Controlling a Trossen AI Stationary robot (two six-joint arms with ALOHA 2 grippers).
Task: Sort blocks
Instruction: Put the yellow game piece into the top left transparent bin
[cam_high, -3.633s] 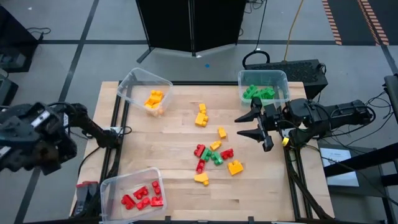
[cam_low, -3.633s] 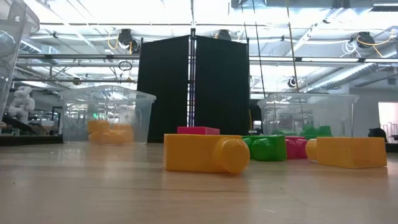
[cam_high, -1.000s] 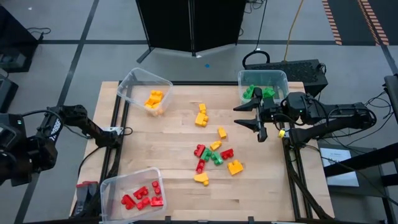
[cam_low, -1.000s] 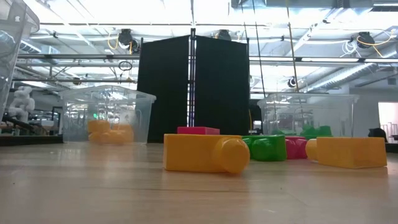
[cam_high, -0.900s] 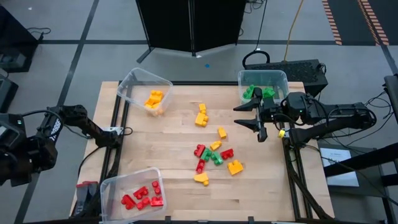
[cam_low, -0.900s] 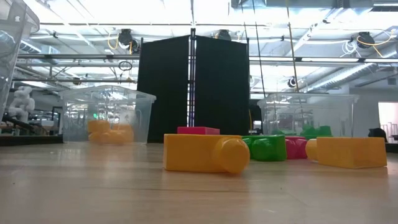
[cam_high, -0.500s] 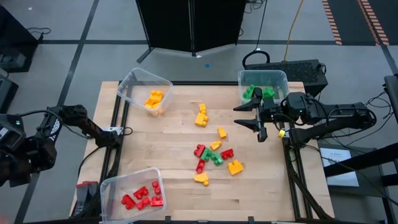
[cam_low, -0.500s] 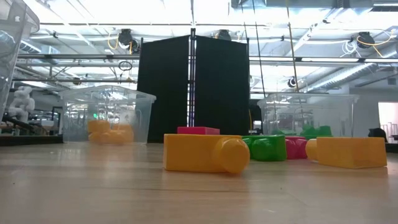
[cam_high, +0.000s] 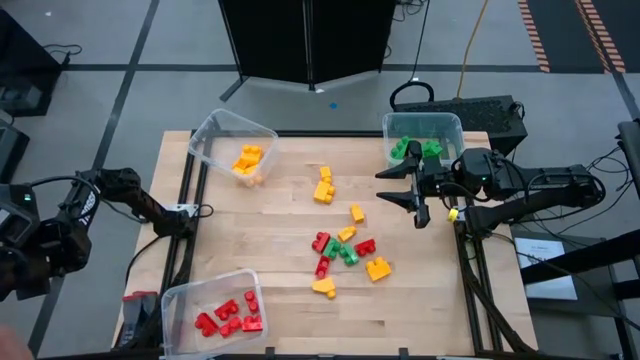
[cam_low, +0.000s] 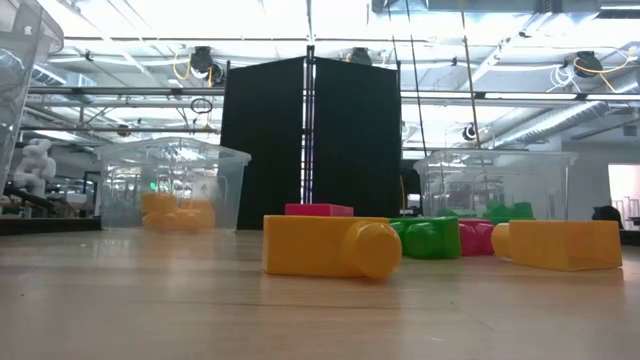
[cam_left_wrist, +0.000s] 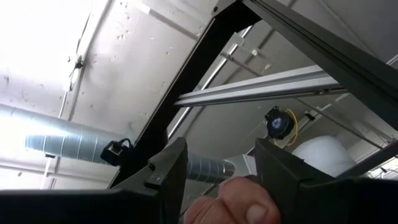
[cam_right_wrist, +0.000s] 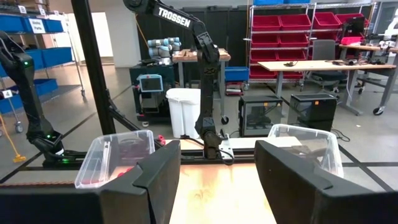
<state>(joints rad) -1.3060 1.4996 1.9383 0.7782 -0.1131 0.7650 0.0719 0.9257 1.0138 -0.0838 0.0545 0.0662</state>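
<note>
Loose red, yellow and green blocks (cam_high: 345, 245) lie flat on the wooden table; two more yellow ones (cam_high: 323, 185) lie farther back. In the low view a yellow block (cam_low: 330, 245) lies closest. My right gripper (cam_high: 382, 186) hovers level over the table's right side, open and empty, pointing at the table's left (cam_right_wrist: 217, 180). My left gripper (cam_left_wrist: 217, 168) is off the table's left edge, pointing up at the ceiling, its fingers apart. A person's fingertip (cam_left_wrist: 233, 202) shows between them. My left gripper has a person's fingertip (cam_left_wrist: 233, 202) low between its two fingers. I cannot tell whether the fingertip touches them.
Three clear bins stand on the table. One at the far left (cam_high: 210, 135) holds yellow blocks, one at the far right (cam_high: 450, 125) green blocks, and one at the near left (cam_high: 180, 300) red blocks. A black screen (cam_low: 310, 140) stands behind the table.
</note>
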